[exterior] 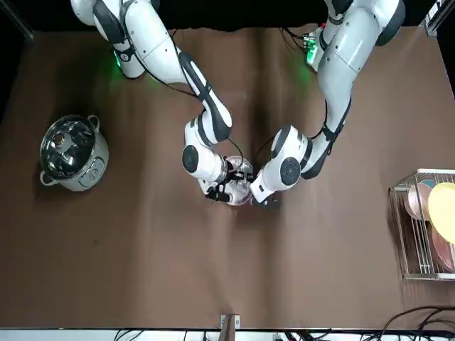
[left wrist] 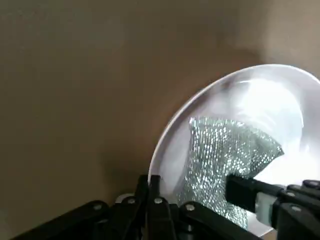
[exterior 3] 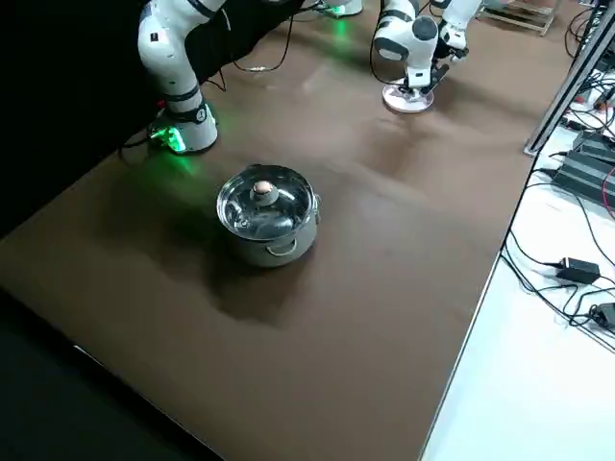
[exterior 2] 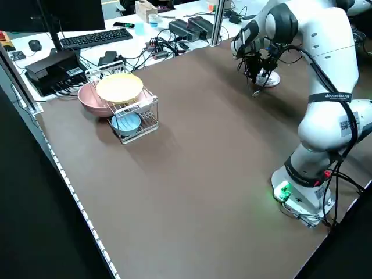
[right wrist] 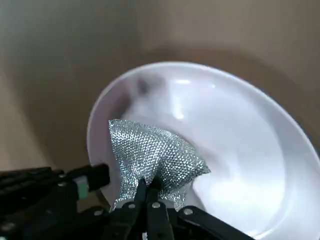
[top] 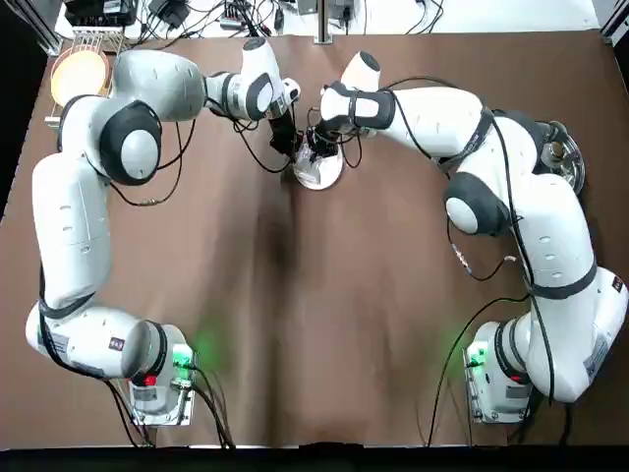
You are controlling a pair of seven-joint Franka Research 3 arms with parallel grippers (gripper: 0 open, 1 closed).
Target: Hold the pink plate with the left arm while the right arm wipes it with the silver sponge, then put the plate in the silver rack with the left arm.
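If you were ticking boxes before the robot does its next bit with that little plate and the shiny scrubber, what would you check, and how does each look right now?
1. Right gripper shut on the silver sponge: ok.
2. Sponge resting on the pink plate: ok, it lies on the inner surface near the rim.
3. Left gripper pinching the plate's rim: ok, fingers closed on the edge.
4. Plate lifted off the table: cannot tell.
5. Silver rack has room for the plate: cannot tell; a yellow plate and other dishes already sit in it.
6. Steel pot away from both arms: ok.
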